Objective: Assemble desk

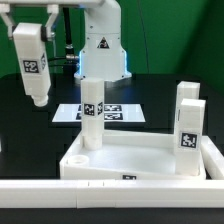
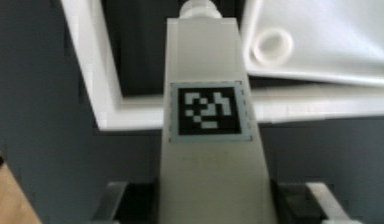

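Desk assembly at a middle stage. Desk top (image 1: 140, 160) lying rim-up on the dark worktop (image 1: 30, 130), near the front of the exterior view; marker board (image 1: 120, 110) flat behind it, at the foot of the robot base (image 1: 100, 50). Three legs standing upright on the top — one (image 1: 91, 115) at the far corner on the exterior view's left, two (image 1: 190, 100) (image 1: 186, 140) close together on the exterior view's right. Whether each is fully seated or merely set in place: not discernible. Fourth leg (image 1: 31, 65) carried in the air at the exterior view's upper left, well apart from the top and slightly tilted, tag facing the camera. Judged remaining: bringing this leg to the one unoccupied corner, apparently the near one on the exterior view's left, and fixing it there; possibly tightening the others.

Pincer (image 2: 210, 190) closed on the fourth leg (image 2: 210, 110) — dark fingers (image 2: 132, 195) visible on either side of the leg's near end in the wrist view, pressed against its flanks, jaws spread only as far as the leg's width. Leg extending away from the wrist camera, its far tip over the dark worktop beside the desk top (image 2: 313, 50), with a round socket (image 2: 272, 45) showing just beside that tip.
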Available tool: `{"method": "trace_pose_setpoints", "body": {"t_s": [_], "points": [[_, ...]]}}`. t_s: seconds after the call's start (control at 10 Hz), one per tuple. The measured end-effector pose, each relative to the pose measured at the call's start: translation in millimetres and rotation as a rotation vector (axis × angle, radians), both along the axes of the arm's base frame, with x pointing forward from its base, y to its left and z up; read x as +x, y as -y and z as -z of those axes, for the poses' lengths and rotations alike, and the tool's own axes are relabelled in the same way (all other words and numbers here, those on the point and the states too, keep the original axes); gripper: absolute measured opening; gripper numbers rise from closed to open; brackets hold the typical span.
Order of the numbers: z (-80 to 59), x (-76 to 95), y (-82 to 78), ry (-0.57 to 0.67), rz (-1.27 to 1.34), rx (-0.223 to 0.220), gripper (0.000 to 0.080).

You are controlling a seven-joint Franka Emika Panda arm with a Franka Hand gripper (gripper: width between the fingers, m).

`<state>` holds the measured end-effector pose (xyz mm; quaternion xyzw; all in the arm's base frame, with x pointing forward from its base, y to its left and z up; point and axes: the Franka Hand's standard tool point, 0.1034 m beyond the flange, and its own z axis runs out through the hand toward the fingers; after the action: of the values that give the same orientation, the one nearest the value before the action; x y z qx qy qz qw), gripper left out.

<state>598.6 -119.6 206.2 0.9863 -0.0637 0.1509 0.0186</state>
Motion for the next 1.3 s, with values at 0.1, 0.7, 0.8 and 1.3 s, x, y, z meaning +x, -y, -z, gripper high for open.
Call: {"method": "trace_pose_setpoints", "body": {"t_s": [0.1,0.7,0.8,1.3], "points": [[-2.5,9.8,-10.6,0.050,0.020,0.007,0.0289],[11.0,0.1,-14.5,0.150,0.049,-0.008,0.0289],[16.8,-3.6,-12.8,0.153,0.047,0.000,0.0290],[32.8,13.1,-38.6,0.155,0.062,0.034,0.0290]]}}
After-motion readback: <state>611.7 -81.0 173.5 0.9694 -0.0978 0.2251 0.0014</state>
